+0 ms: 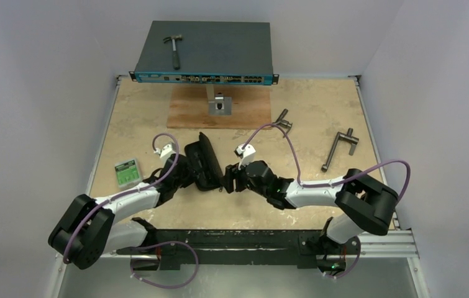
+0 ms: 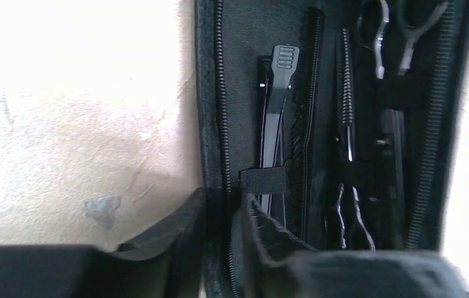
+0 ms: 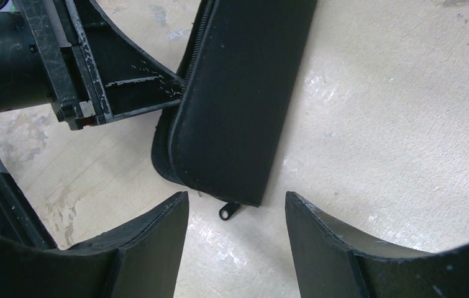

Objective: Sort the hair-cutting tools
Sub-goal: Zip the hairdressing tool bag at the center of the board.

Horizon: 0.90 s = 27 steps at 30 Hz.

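At mid-table, left tool (image 2: 222, 202) pinches the case (image 3: 238, 93), right tool (image 3: 235, 198) splayed alongside.

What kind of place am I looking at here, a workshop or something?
Probably a robotics test bench: two robot arms bolted to a table boxed in by plain white walls, with props like a black zip case and a hammer on a network switch.

Matt black fabric case (image 3: 238, 93), glossy black clip (image 2: 274, 124)
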{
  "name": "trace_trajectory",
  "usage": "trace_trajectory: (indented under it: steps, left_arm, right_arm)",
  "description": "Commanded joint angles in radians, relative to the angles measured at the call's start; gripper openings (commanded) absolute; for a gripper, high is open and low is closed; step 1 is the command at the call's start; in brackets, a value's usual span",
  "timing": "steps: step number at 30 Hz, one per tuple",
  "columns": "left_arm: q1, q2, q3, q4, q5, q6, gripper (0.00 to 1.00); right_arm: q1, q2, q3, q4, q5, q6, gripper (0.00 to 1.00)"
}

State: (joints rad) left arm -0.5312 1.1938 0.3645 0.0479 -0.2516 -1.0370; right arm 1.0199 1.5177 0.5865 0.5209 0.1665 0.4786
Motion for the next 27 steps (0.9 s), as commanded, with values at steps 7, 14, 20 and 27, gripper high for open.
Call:
trace_trajectory:
  steps: [7, 14, 20, 27]
  left_arm:
    - [0.006, 0.034, -0.096, 0.286, 0.105, -0.033, 0.00]
    - [0.007, 0.050, -0.108, 0.318, 0.137, -0.087, 0.00]
    - [0.006, 0.082, -0.147, 0.385, 0.156, -0.191, 0.00]
    - [0.003, 0.097, -0.179, 0.418, 0.162, -0.236, 0.00]
  right_arm:
    - [-0.006, -0.085, -0.034, -0.033, 0.016, 0.006, 0.59]
    - [-0.006, -0.135, -0.122, -0.031, 0.015, 0.049, 0.59]
    - [-0.006, -0.094, -0.154, 0.010, 0.021, 0.074, 0.60]
    - [-0.006, 0.002, -0.098, 0.033, -0.008, 0.083, 0.57]
